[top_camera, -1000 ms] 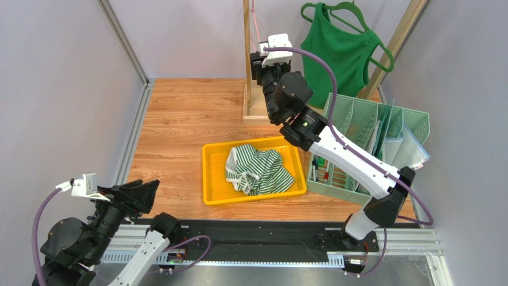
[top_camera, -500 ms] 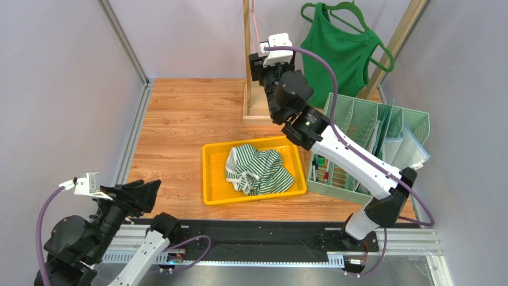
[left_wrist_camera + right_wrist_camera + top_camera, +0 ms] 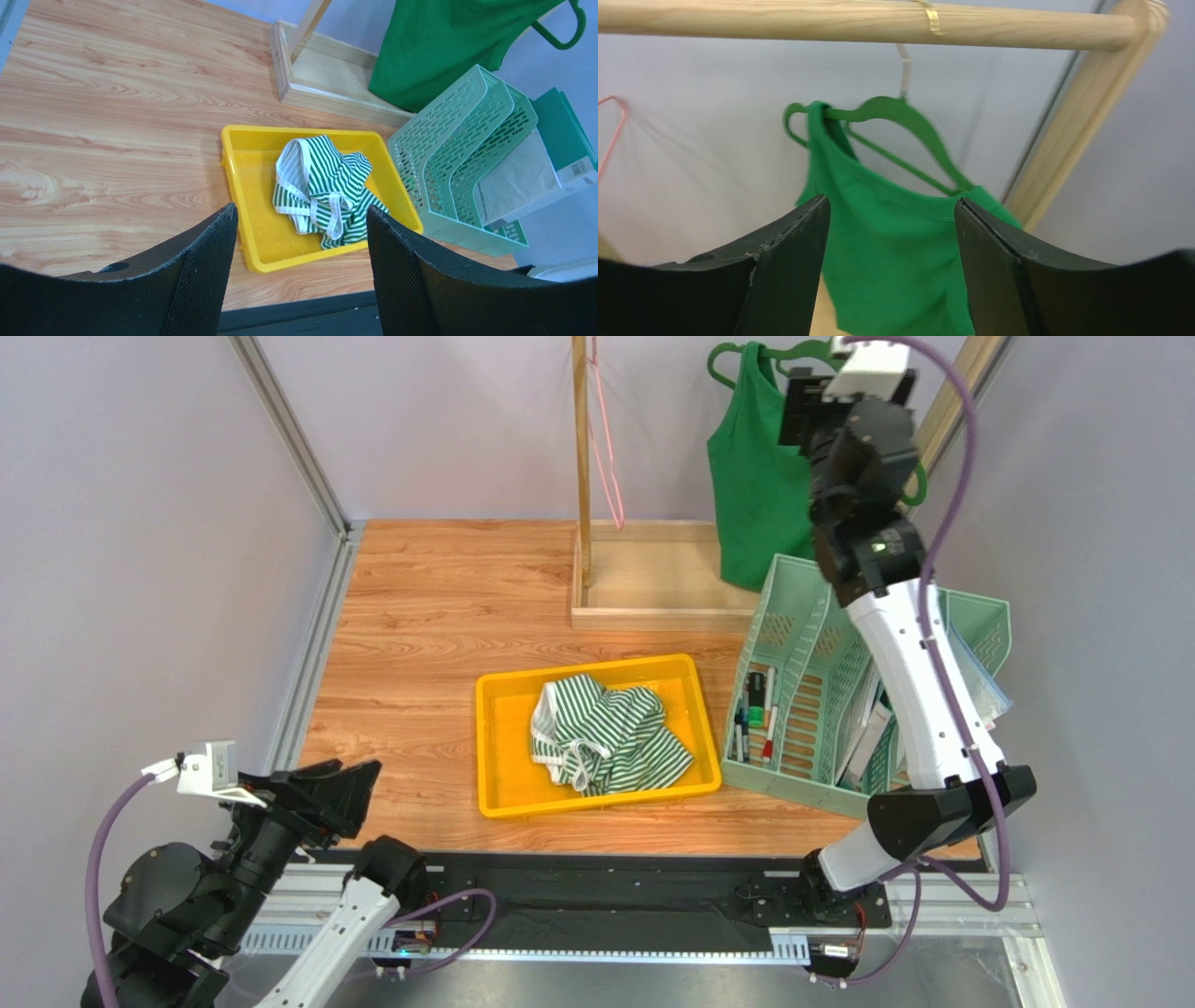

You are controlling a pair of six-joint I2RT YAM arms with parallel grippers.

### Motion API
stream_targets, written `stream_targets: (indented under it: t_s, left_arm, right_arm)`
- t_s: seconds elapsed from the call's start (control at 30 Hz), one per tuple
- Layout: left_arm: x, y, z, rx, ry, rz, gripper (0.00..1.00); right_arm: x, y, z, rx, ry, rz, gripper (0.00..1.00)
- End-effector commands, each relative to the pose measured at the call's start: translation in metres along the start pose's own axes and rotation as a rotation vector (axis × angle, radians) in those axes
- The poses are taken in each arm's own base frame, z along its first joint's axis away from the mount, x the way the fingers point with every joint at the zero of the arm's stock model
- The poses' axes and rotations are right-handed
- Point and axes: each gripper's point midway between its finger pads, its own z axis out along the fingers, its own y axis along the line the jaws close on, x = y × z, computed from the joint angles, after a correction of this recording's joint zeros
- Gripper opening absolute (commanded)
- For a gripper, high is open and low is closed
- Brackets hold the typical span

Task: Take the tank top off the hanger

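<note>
Your right arm has swung from the centre post to the upper right. Its right gripper (image 3: 890,210) stands spread, empty, facing the green fabric tank top (image 3: 751,490), which hangs on the green plastic hanger (image 3: 906,110).

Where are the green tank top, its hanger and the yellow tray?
green tank top (image 3: 899,266), right wrist view, on the front of the fabric.
green hanger (image 3: 896,106), right wrist view, on its curved top below the hook.
yellow tray (image 3: 254,203), left wrist view, on its bare floor.
</note>
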Motion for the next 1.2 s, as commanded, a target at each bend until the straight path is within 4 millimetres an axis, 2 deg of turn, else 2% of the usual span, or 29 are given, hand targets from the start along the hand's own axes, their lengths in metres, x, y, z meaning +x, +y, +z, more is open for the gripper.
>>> stream_targets:
  t_s: [0.0, 0.03, 0.07, 0.1, 0.13, 0.17, 0.27, 0.43, 0.57, 0.63, 0.8, 0.93, 1.03, 1.07, 1.17]
  left_arm:
    - [0.005, -0.009, 0.01, 0.034, 0.045, 0.018, 0.72]
    - [0.006, -0.014, 0.011, 0.055, 0.058, 0.021, 0.73]
    - [0.007, -0.017, 0.016, 0.057, 0.082, 0.025, 0.73]
    - [0.009, -0.019, 0.019, 0.062, 0.099, 0.026, 0.72]
    - [0.011, -0.024, 0.022, 0.081, 0.118, 0.028, 0.72]
    - [0.013, -0.026, 0.027, 0.086, 0.143, 0.032, 0.72]
    - [0.017, -0.035, 0.035, 0.114, 0.183, 0.033, 0.72]
    - [0.017, -0.042, 0.038, 0.145, 0.201, 0.038, 0.71]
    - [0.02, -0.041, 0.043, 0.138, 0.21, 0.046, 0.71]
    - [0.024, -0.041, 0.046, 0.14, 0.225, 0.048, 0.71]
    - [0.026, -0.046, 0.053, 0.16, 0.233, 0.043, 0.71]
    - [0.029, -0.05, 0.055, 0.18, 0.247, 0.041, 0.71]
    - [0.028, -0.048, 0.053, 0.176, 0.238, 0.044, 0.71]
    - [0.028, -0.048, 0.053, 0.174, 0.237, 0.042, 0.71]
    - [0.028, -0.048, 0.051, 0.178, 0.231, 0.037, 0.7]
  right_arm:
    - [-0.014, -0.047, 0.01, -0.094, 0.023, 0.058, 0.78]
    - [-0.014, -0.054, 0.013, -0.111, 0.037, 0.065, 0.79]
    - [0.008, -0.062, 0.023, -0.144, 0.108, 0.061, 0.79]
    - [0.01, -0.065, 0.026, -0.164, 0.125, 0.072, 0.84]
    - [-0.005, -0.07, 0.025, -0.165, 0.1, 0.076, 0.84]
    - [0.005, -0.085, 0.029, -0.169, 0.13, 0.068, 0.85]
    - [0.006, -0.103, 0.036, -0.182, 0.117, 0.067, 0.95]
    - [0.026, -0.12, 0.049, -0.265, 0.137, 0.127, 0.97]
    - [0.055, -0.124, 0.053, -0.304, 0.193, 0.195, 0.97]
    - [0.058, -0.123, 0.05, -0.336, 0.196, 0.215, 0.98]
    - [0.077, -0.126, 0.051, -0.368, 0.217, 0.273, 0.91]
    - [0.081, -0.126, 0.053, -0.363, 0.216, 0.288, 0.9]
    - [0.078, -0.119, 0.052, -0.397, 0.214, 0.316, 0.8]
    - [0.076, -0.117, 0.052, -0.409, 0.21, 0.328, 0.71]
    - [0.08, -0.112, 0.051, -0.436, 0.226, 0.366, 0.56]
